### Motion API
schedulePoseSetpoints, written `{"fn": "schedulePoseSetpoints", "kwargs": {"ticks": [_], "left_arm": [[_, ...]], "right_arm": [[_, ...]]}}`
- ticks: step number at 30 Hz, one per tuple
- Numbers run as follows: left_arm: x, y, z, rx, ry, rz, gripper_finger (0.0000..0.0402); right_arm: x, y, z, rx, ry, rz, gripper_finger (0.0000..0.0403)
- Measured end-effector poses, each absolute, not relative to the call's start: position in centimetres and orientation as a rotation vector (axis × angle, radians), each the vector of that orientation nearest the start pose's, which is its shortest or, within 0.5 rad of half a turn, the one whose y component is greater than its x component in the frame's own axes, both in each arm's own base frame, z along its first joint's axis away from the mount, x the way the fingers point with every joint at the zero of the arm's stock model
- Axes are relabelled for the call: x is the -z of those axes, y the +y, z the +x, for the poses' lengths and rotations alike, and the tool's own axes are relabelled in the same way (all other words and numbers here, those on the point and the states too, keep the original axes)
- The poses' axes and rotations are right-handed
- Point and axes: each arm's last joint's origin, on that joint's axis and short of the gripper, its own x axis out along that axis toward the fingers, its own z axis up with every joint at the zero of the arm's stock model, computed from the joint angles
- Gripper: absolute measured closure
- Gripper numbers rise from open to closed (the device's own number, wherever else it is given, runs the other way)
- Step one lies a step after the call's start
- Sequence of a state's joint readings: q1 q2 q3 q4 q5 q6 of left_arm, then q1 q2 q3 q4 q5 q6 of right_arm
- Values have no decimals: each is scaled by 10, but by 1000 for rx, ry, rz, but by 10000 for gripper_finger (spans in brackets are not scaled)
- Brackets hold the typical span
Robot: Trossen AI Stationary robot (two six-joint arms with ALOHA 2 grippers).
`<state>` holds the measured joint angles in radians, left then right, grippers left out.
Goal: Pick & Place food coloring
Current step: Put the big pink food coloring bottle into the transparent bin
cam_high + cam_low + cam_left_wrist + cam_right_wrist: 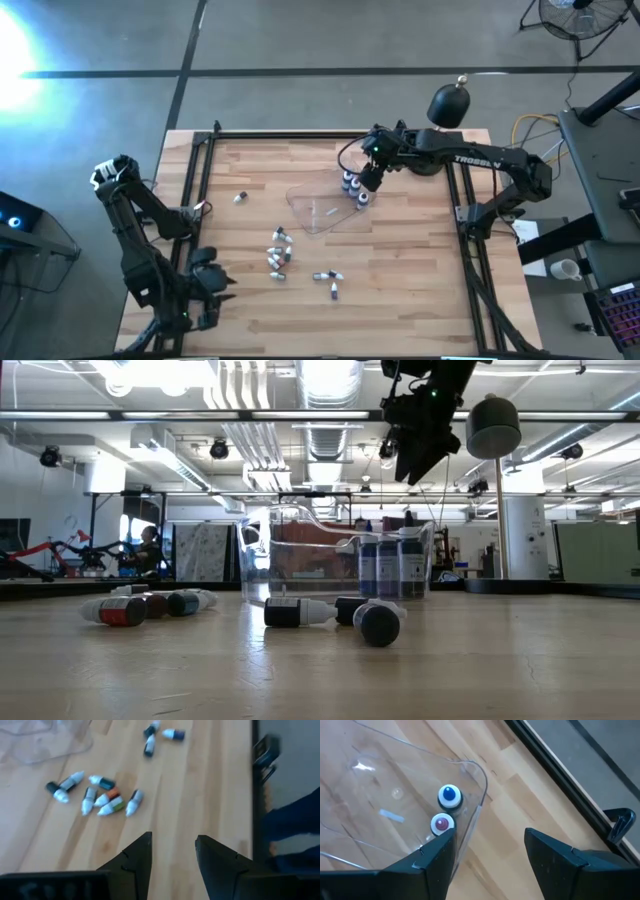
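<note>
Tiny food coloring bottles with white caps lie loose on the wooden table: a cluster [280, 255] [102, 800], a group of three and a single one [238, 198]. A few stand upright on their bases in the far right corner of the clear tray [318, 212]; they show as capped tops [449, 795] [441, 823] and dark bodies [390, 568]. My right gripper [366, 186] [415, 445] [490, 855] hangs open above that corner, holding nothing. My left gripper [207, 287] [172, 865] moves, part open, near the table's near left corner.
A black domed lamp [448, 104] [493, 426] stands at the far edge behind the right arm. Black rails [205, 170] [462, 200] run along the table's left and right sides. Bare wood lies between the loose bottles and the near edge.
</note>
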<state>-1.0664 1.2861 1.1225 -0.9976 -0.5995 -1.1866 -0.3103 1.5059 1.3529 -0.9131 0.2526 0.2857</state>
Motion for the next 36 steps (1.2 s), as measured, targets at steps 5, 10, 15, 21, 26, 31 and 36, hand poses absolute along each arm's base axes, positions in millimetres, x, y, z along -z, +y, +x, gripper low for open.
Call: {"fn": "schedulePoseSetpoints", "kwargs": {"ticks": [5,10,15,21,26,31,36], "left_arm": [[-295,-202,132,-93,769,-296,275],[-295,-208,137,-95,677,-374,275],[-289,-215,141,-70,631,-529,275],[-278,-221,144,-46,599,-726,275],[-271,-224,145,-22,612,-833,275],[-272,-225,147,-15,597,-863,275],[-273,-225,148,-12,588,-855,275]], "right_arm": [[-305,-98,284,671,994,303,174],[-305,-98,284,683,987,325,174],[-305,-98,284,684,987,324,174],[-305,-98,284,683,987,322,174],[-305,-98,284,678,990,313,174],[-305,-98,284,668,997,297,174],[-305,-98,284,663,1000,288,174]]}}
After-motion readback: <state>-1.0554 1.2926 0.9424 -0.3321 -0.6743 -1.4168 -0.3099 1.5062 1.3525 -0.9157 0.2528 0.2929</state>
